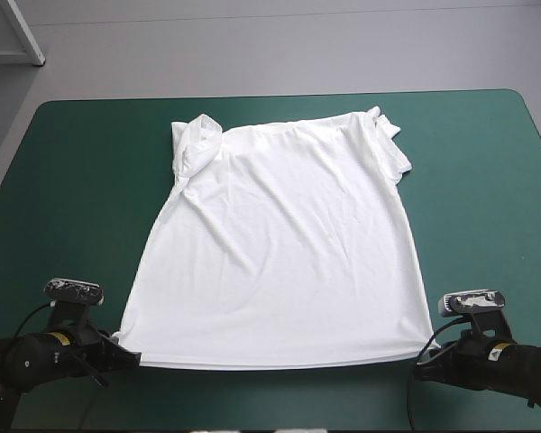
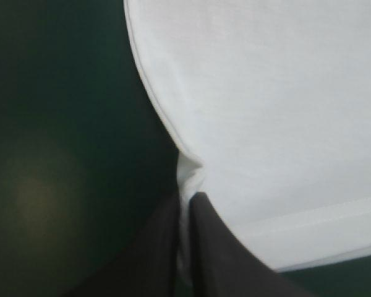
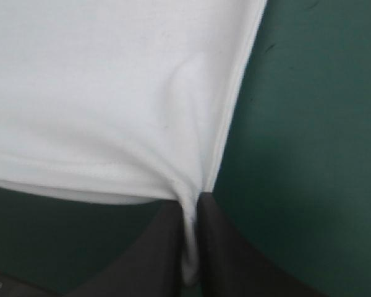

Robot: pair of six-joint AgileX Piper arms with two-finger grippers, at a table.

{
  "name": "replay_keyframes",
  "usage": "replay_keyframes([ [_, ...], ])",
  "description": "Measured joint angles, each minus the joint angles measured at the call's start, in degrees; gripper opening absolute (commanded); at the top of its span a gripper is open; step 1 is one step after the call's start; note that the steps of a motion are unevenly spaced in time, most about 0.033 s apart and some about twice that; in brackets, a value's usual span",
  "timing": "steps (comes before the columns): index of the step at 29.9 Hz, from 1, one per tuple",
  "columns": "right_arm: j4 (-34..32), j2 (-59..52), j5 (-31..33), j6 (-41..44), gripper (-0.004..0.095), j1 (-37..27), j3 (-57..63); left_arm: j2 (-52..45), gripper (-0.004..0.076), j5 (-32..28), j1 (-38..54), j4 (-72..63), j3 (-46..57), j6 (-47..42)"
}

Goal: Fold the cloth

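Across the middle of the teal-green cover (image 1: 81, 180) the T-shirt (image 1: 279, 244) lies spread almost flat, neck end toward the far edge and hem (image 1: 279, 364) along the near edge. I judge the task to be at its very start. The spreading is still under way, and no fold is made: the body shows as one sheet with only soft wrinkles. The sleeves are the untidy part. The left sleeve (image 1: 191, 144) is doubled over on itself, and the right sleeve (image 1: 389, 135) is bunched at the shoulder. Every fold is left to do, and the first would likely carry the hem up toward the neck.

Both arms look set to lay the hem down and let go. The left gripper (image 1: 131, 357) sits low at the near left corner (image 2: 188, 173) of the hem, its black fingers (image 2: 229, 260) all but closed on a pinch of white cloth. The right gripper (image 1: 422, 365) clamps the near right corner (image 3: 188, 192) likewise. Each wrist view shows the cloth drawn into a small pucker at the fingertips. A dark shadow under the hem suggests that edge may be slightly raised.

Around the T-shirt the cover is smooth, with wide margins at both sides and a narrower strip at the far edge. Beyond it only grey floor (image 1: 279, 45) shows, with a white frame (image 1: 22, 32) at the far left.
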Motion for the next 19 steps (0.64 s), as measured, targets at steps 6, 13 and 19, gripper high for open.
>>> replay_keyframes([
  [6,0.2,0.0,2.8,-0.2,0.0546,0.0,0.2,3.7,0.0087,5.0,0.0,-0.1,0.0,0.4],
  [13,0.4,0.0,2.5,-0.2,0.0534,0.0,0.2,6.3,0.0419,8.1,0.0,-3.7,0.0,4.7],
  [19,0.3,0.0,-0.4,-0.2,0.0534,0.0,0.2,6.2,0.0449,8.3,0.0,-3.3,-0.9,4.3],
])
